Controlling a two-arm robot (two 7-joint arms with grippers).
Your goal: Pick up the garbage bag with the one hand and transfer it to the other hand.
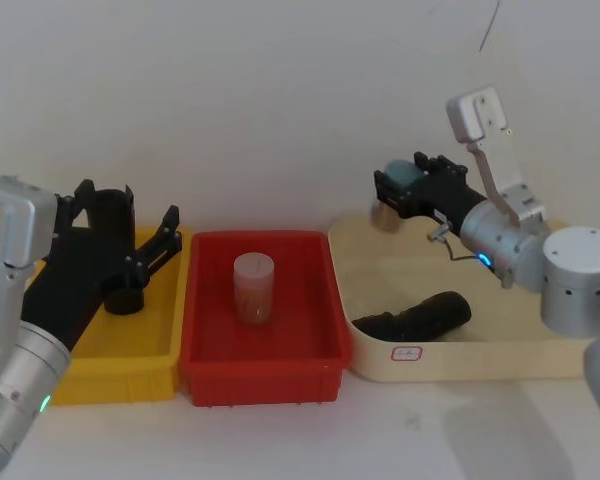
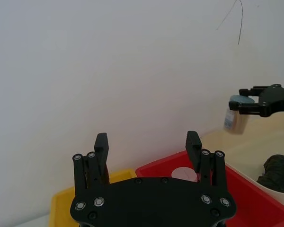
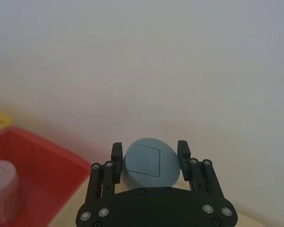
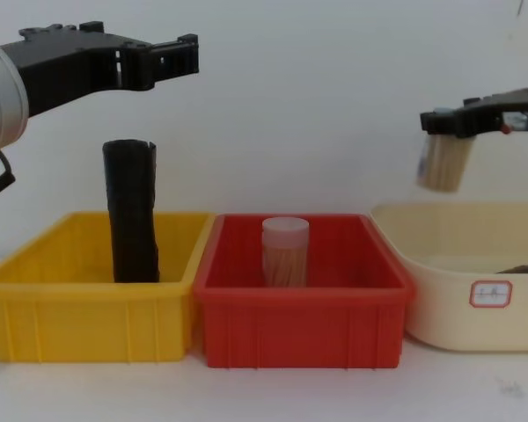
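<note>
The bag roll [image 4: 131, 211] stands upright in the yellow bin [image 4: 35, 303]. The left gripper [image 4: 172, 54] hovers above it, spread wide. The right gripper [image 1: 392, 190] clamps a jar [image 4: 443, 161] over the cream tub [image 4: 440, 303], so a handover risks dropping the jar.

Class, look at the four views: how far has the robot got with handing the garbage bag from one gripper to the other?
Done: nothing yet. The upright black roll stands ungripped in the yellow bin; a second black roll lies in the cream bin. In hand: the left gripper is open above the yellow bin, while the right gripper is letting go of a capped jar. Left: pick-up and handover.
</note>
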